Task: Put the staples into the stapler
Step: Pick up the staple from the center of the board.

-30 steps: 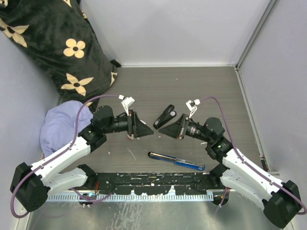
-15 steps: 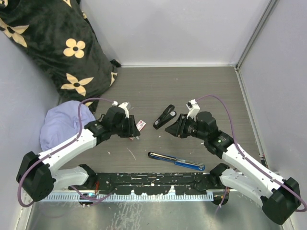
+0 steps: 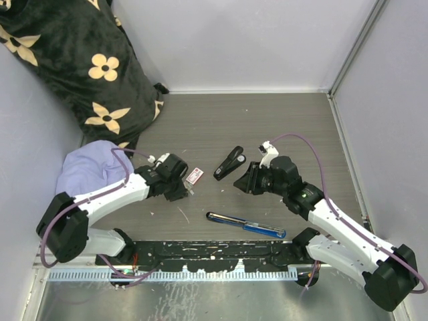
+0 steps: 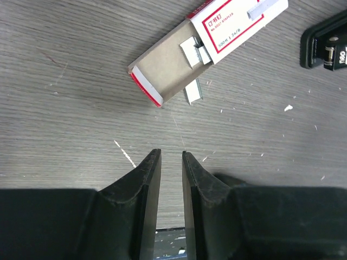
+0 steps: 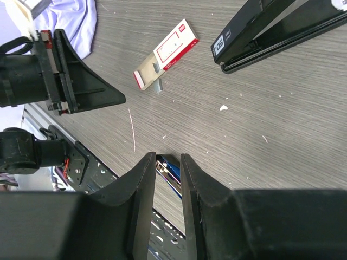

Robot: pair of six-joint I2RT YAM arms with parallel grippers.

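Table (image 3: 281, 120): grey wood-grain, white-flecked | walls (image 3: 254, 40): pale | left hand (image 4: 170, 156), right hand (image 5: 167, 158): slightly apart, empty

Table (image 4: 65, 108): grey wood-grain, matt, scuffed | staples box (image 4: 227, 24): white-and-red printed cardboard, raw brown tray | staple strips (image 4: 193, 92): bright metal | stapler (image 5: 271, 27): black plastic, slight sheen | left gripper (image 4: 169, 157): matt black plastic | cloth (image 3: 83, 170): soft lavender fabric | cushion (image 3: 73, 60): black plush

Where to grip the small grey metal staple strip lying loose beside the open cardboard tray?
Probably pinch the small grey metal staple strip across its long sides, from above: it lies flat on the table, right beside the open cardboard tray.
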